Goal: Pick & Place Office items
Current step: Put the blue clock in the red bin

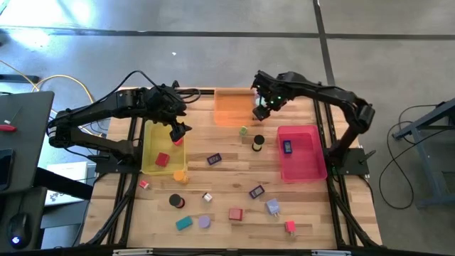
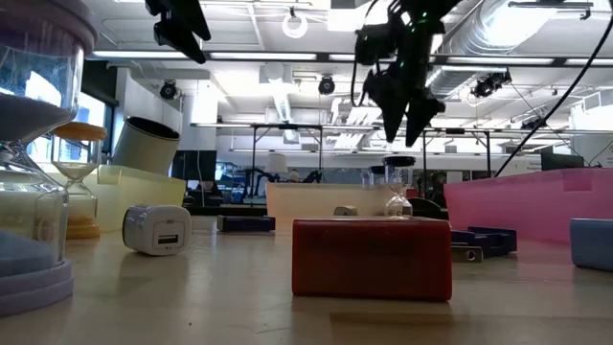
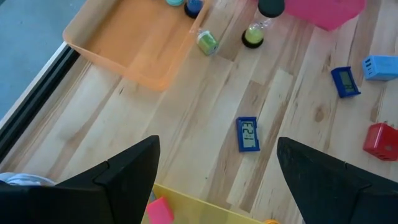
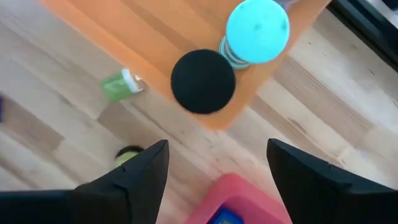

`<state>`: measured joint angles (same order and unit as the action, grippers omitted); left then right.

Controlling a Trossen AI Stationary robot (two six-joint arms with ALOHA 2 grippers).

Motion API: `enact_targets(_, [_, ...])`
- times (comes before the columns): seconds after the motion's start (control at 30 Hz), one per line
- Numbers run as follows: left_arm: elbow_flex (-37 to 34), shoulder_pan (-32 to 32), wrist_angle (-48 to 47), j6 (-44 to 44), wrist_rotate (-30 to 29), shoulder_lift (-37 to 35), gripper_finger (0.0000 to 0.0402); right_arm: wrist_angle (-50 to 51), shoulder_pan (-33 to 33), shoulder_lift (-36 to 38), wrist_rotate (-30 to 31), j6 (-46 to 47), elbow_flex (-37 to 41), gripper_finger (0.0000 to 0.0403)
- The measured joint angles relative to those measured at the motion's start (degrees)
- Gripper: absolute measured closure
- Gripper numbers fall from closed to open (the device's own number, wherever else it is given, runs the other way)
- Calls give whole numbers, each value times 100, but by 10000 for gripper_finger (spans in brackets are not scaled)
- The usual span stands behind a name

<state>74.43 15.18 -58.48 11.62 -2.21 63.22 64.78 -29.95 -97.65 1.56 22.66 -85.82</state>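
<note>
Right gripper (image 4: 217, 168) hovers w/ jaws spread, empty, above orange tray (image 4: 149, 43) corner. Black-capped cylinder (image 4: 203, 81) just ahead of fingertips, on tray edge. Likely light, rigid, smooth plastic; prob. best pinched across round sides. Left gripper (image 3: 217, 180) also spread, empty, over yellow tray (image 3: 199, 208).

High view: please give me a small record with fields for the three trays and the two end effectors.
yellow tray: left side of table, holds a red block
orange tray: far edge, middle
pink tray: right side, holds a dark-blue item
left end effector: open, empty, over the yellow tray's far corner
right end effector: open, empty, over the orange tray's right edge
</note>
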Motion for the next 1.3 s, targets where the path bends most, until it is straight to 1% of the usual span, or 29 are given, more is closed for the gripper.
enact_targets(0.17, [0, 0, 4, 240, -1, -1, 85, 76, 218, 418, 58, 10, 0, 144])
enact_targets(0.3, [0, 0, 30, 314, -1, 0, 85, 192, 353, 587, 359, -35, 2, 144])
enact_targets(0.43, [0, -28, 28, 901, 1, -1, 85, 465, 498, 782, 456, -37, 2, 144])
enact_targets(0.53, [0, -88, 28, 1174, 2, -2, 85, 671, 640, 927, 452, -10, 2, 144])
enact_targets(0.7, [0, -327, 22, 1566, 8, 0, 85, 946, 1041, 1234, 452, 99, 4, 144])
enact_targets(0.9, [0, -818, -96, 1907, 12, 0, 85, 1251, 1710, 1554, 415, 139, 4, 144])
enact_targets(1.03, [0, -1121, -94, 2139, -19, 0, 85, 1414, 2224, 1626, -37, -23, 4, 144])
enact_targets(1.2, [0, -1492, -93, 2629, -114, 0, 85, 1423, 2945, 1626, -592, -137, 4, 144])
enact_targets(1.3, [0, -1775, -92, 2773, -114, 39, 85, 1388, 3359, 1626, -930, -160, 4, 144])
